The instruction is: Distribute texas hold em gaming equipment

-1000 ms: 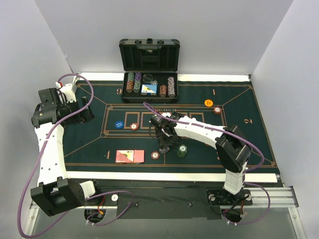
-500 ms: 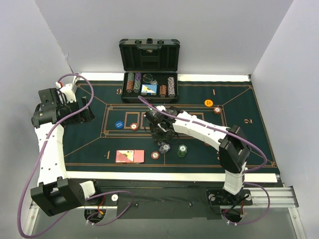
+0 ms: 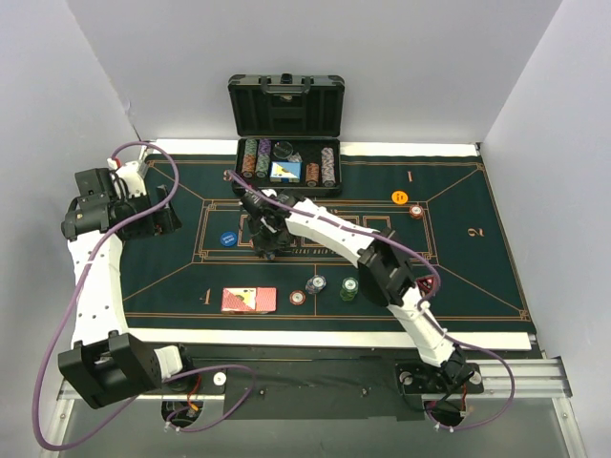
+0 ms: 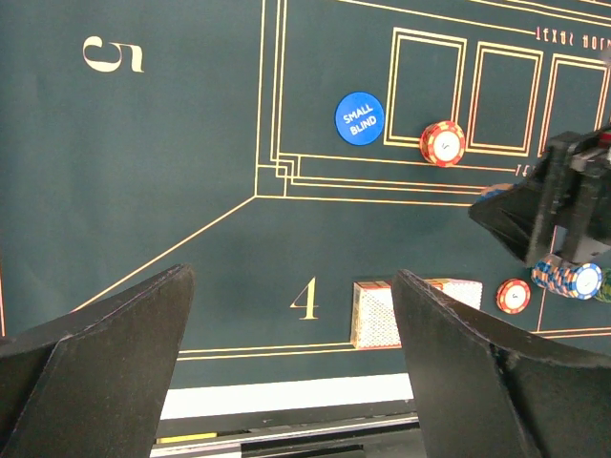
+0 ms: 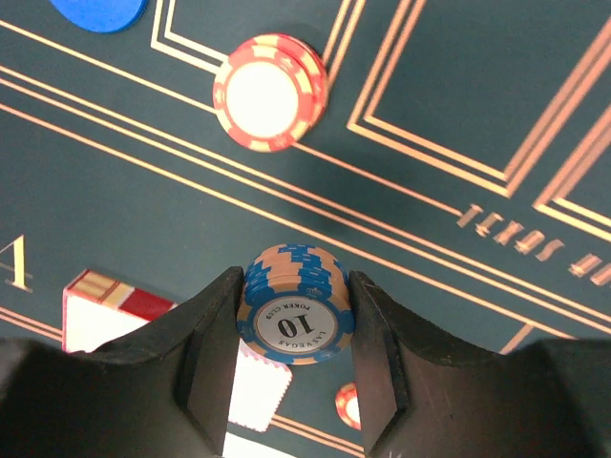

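Observation:
My right gripper (image 5: 294, 310) is shut on a short stack of blue-and-tan chips (image 5: 296, 305) marked 10 and holds it above the green felt. It hangs over the left middle of the table (image 3: 268, 248). Just beyond it stand a red striped chip stack (image 5: 270, 93) and the blue "small blind" disc (image 3: 227, 239). Red-backed cards (image 3: 249, 300) lie near the front edge by the number 4. My left gripper (image 4: 291, 277) is open and empty, raised at the far left (image 3: 162, 212).
A red chip (image 3: 298, 298), a blue-and-tan chip stack (image 3: 315, 283) and a green chip stack (image 3: 349, 287) sit front-middle. An orange disc (image 3: 400, 197) and a red chip (image 3: 416, 211) lie back right. The open black case (image 3: 286, 143) with racked chips stands at the back.
My right gripper has moved left and away from the front-middle chips toward the blue disc, carrying chips and leaving a stack on the felt. The left arm has not moved.

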You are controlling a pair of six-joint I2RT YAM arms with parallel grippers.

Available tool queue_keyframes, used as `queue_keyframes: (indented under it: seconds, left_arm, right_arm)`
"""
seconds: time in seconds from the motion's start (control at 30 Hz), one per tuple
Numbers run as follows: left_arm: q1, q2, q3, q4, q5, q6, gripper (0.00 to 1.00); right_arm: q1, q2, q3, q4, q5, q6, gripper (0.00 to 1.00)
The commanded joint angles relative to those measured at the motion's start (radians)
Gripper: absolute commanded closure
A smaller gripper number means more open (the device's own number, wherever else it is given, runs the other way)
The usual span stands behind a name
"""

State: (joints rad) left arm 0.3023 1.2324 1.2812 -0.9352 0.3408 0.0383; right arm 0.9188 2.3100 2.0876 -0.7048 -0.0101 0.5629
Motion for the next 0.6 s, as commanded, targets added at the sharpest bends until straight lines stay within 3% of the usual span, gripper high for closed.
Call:
queue_keyframes:
  seconds: [0.0, 0.57]
  left_arm:
    - [0.012, 0.018, 0.036, 0.041, 0.004, 0.008, 0.04]
    - [0.015, 0.059, 0.04, 0.058, 0.001, 0.012, 0.04]
  right_arm:
    - [0.018, 0.075, 0.133, -0.042, -0.054, -0.015, 0.74]
    - [0.041, 0.229, 0.236, 0.08, -0.111, 0.035, 0.73]
